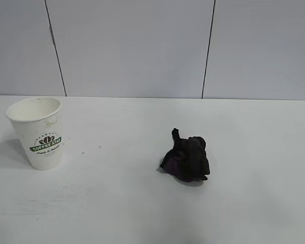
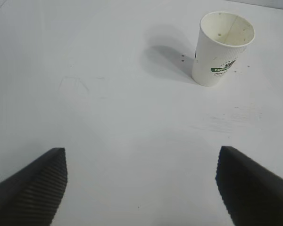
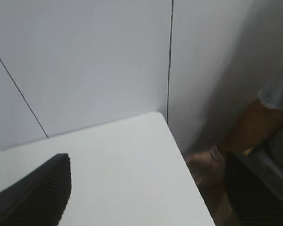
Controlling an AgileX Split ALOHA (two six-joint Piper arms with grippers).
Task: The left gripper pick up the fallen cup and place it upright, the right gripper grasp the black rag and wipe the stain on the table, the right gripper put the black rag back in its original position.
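Standing upright at the left of the exterior view, the cup rests on the table with its mouth open to the ceiling and a few brown flecks on the white surface just beside its base. The black rag sits bunched near the middle of that view, well apart from the cup. I can find no clear stain anywhere, only faint streaks on the surface in front of the cup, so I judge the wiping done. My left gripper hangs over bare table with its fingers spread wide and nothing between them, the cup at the upper right of its view. My right gripper is also spread and empty, pointed at the table's far corner and the wall. The risk from here is small: a careless sweep of my left arm could knock the light cup over, since it is empty and tall.
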